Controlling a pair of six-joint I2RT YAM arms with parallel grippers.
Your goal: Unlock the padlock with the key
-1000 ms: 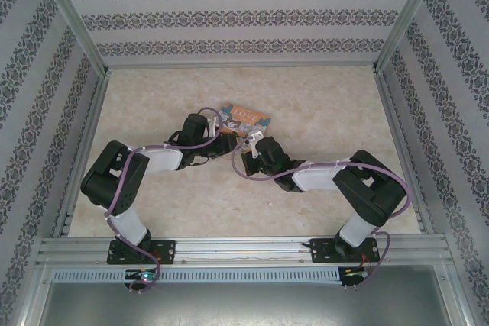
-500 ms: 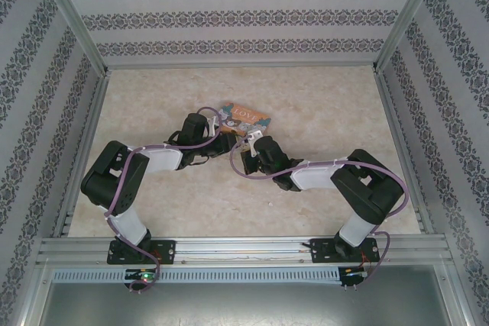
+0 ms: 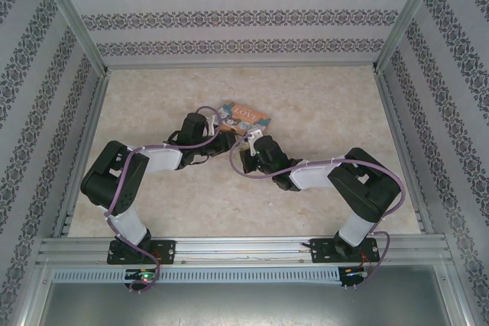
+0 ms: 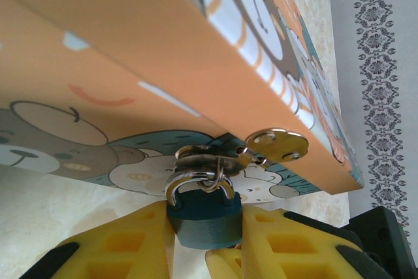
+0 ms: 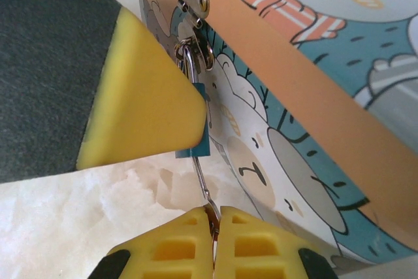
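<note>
Viewing from the top external camera, the left gripper (image 3: 223, 143) and the right gripper (image 3: 249, 150) were positioned close together. The tin box (image 3: 246, 117) lay on the table (image 3: 328, 104) just beyond both sets of fingertips. Jaw state and the padlock were too small to resolve here

In the left wrist view, the left gripper (image 4: 204, 233) was partly closed. Its two yellow fingers (image 4: 117, 249) were pressed against opposite sides of the padlock (image 4: 204, 217). The blue-teal body sat directly between the fingertips. The silvery shackle (image 4: 196, 181) ran forward of them through the hasp (image 4: 209, 156) on the front wall of the tin box (image 4: 130, 50). A round latch plate (image 4: 277, 145) lay further ahead and to one side

In the right wrist view, the right gripper (image 5: 214, 227) was fully closed on the key (image 5: 201, 174), with its yellow fingers (image 5: 163, 253) meeting around the thin metal shaft. The shaft extended straight ahead of the fingertips to the underside of the padlock (image 5: 203, 136). Whether the tip was inserted could not be determined. The left gripper's yellow pad (image 5: 144, 96) covered most of the padlock body, which hung against the tin box (image 5: 313, 96) ahead of the right fingertips
</note>
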